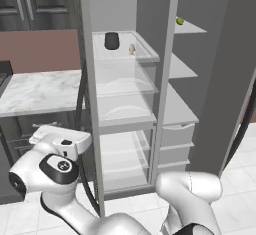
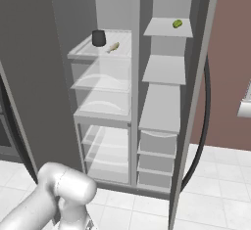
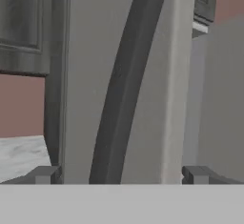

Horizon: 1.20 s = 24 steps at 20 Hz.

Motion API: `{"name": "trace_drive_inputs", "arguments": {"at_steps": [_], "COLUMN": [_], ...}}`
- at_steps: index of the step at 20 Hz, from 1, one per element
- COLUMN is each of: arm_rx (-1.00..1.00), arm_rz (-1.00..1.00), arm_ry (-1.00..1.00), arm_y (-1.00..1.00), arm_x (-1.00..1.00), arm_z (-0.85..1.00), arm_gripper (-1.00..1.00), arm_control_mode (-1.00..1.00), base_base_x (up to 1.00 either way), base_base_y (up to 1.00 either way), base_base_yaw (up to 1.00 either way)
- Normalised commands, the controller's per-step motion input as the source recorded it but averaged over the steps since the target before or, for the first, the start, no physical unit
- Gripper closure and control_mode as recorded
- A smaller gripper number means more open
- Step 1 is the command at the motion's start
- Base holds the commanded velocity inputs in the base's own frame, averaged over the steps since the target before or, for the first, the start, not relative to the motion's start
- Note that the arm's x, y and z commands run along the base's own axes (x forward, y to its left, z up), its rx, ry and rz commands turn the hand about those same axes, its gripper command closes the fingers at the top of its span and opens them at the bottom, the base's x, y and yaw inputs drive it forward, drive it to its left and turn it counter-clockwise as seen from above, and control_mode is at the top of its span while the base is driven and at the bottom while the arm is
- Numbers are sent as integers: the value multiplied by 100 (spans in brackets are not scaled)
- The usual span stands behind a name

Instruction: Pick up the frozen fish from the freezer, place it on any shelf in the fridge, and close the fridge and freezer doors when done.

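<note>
Fish (image 2: 113, 47), small, pale tan and slim, lies on the fridge's (image 2: 100, 121) top clear glass shelf, just right of a black cup (image 2: 98, 38), long axis slanting toward the back wall. Gripper (image 3: 121, 176) jaws stand wide, straddling the fridge door's (image 3: 143, 75) long dark curved handle (image 3: 119, 89). Right of the fridge, the freezer's (image 2: 164, 102) top opaque grey shelf holds a green lime (image 2: 177, 23).

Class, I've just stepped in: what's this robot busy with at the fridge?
Both doors stand open. A pale fish-like item lies on the fridge's top glass shelf beside a dark cup; a green item sits on the freezer's top shelf. The pincer is open, empty, facing a door's dark handle, apparently about to close it.
</note>
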Motion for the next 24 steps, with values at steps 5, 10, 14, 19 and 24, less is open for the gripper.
{"name": "trace_drive_inputs", "arguments": {"at_steps": [5, 10, 14, 19, 24], "arm_rx": [1, 0, 0, 0, 3], "arm_rz": [-23, -19, -12, -2, 0], "arm_ry": [0, 0, 0, 0, -7], "arm_y": [22, 20, 3, -21, -92], "arm_x": [45, 62, 52, 25, -8], "arm_z": [-13, -6, -4, 0, 0], "arm_gripper": [-100, -100, -100, -100, -100], "arm_control_mode": [-100, -100, -100, -100, -100], "base_base_x": [0, 0, 0, 0, 0], "base_base_y": [0, 0, 0, 0, 0], "base_base_yaw": [0, 0, 0, 0, 0]}}
